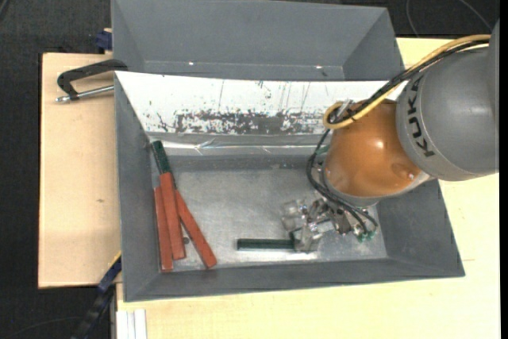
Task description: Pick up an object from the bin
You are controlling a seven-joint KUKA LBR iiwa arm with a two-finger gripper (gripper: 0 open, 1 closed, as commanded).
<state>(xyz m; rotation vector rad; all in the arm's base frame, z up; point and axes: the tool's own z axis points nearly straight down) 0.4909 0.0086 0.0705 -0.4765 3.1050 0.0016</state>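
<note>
Gripper (308,233) sits low at the floor of the bin (238,36), right of centre and near the front wall. It reads as a knot of bright metal parts and thin wires, and whether it stands apart or closed cannot be told from this angle. Just left of it a dark green pen (266,245) lies flat on the floor, roughly parallel to the front wall. The pen's right end runs up to the gripper's metal and is lost against it, so touching or merely beside cannot be settled, nor whether the pen is clamped. Above the gripper the orange cover (365,159) bulges over the wrist and hides the joint beneath it, as well as the floor on that side. Yellow and black cables (373,99) loop from the cover's top toward the grey arm (456,119), which is cut off at the right. Well apart, along the left wall, lie some orange-red sticks (169,222): most point up the wall, and one is splayed toward the front. They overlap, so their count is uncertain. A dark green piece (161,157) lies at their far end, and whether it is a separate thing or joined to one of them cannot be made out.
</note>
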